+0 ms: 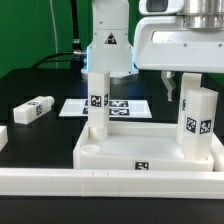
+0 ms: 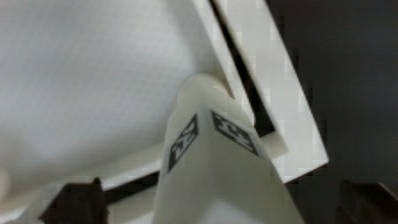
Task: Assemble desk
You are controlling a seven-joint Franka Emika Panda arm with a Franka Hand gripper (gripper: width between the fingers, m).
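Note:
The white desk top (image 1: 112,158) lies flat at the front, rim up. One square white leg (image 1: 97,100) stands upright in its corner socket on the exterior view's left. A second tagged leg (image 1: 199,124) stands in the corner on the exterior view's right. My gripper (image 1: 194,92) is lowered around the top of another upright leg just behind this one. One finger (image 1: 171,90) shows a little apart from the leg's side, so the jaws look open around it. In the wrist view the leg (image 2: 222,160) rises between the fingers (image 2: 79,200) above the desk top (image 2: 89,80).
A loose leg (image 1: 33,110) lies on the black table at the exterior view's left, and another white part (image 1: 3,137) shows at the edge. The marker board (image 1: 118,105) lies behind the desk top. A long white rail (image 1: 100,186) runs along the front.

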